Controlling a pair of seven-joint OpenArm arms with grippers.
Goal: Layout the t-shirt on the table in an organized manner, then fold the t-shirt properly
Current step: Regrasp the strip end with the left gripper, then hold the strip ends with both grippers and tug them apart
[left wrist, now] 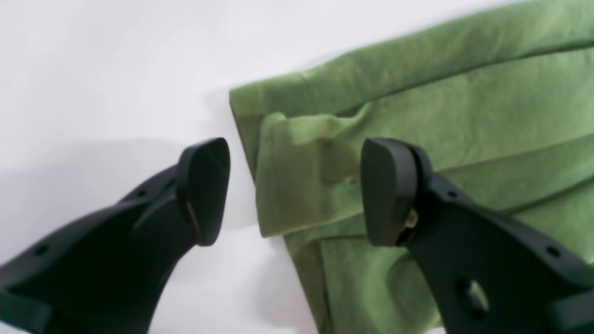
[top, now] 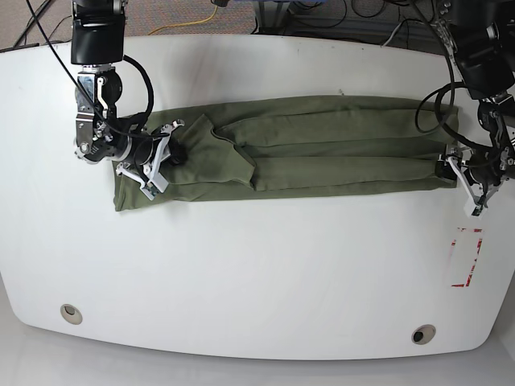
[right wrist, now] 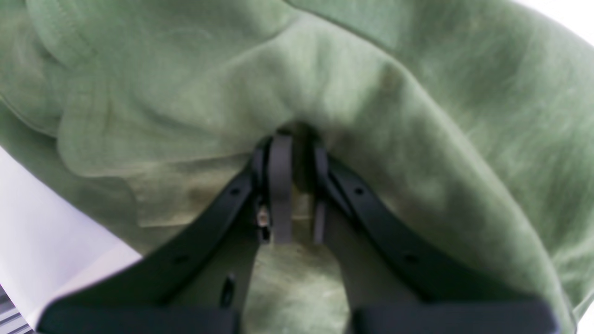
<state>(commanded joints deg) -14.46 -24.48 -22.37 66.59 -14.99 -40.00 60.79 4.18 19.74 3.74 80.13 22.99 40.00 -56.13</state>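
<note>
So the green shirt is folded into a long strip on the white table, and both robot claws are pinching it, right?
Not quite. Only the right gripper is pinching the t-shirt. The left wrist view shows the left gripper open, its fingers spread around the shirt's corner without squeezing it. The rest is right: it lies as a long strip on the table.

matt cloth t-shirt (top: 322, 145), glossy table (top: 257, 273)
</note>
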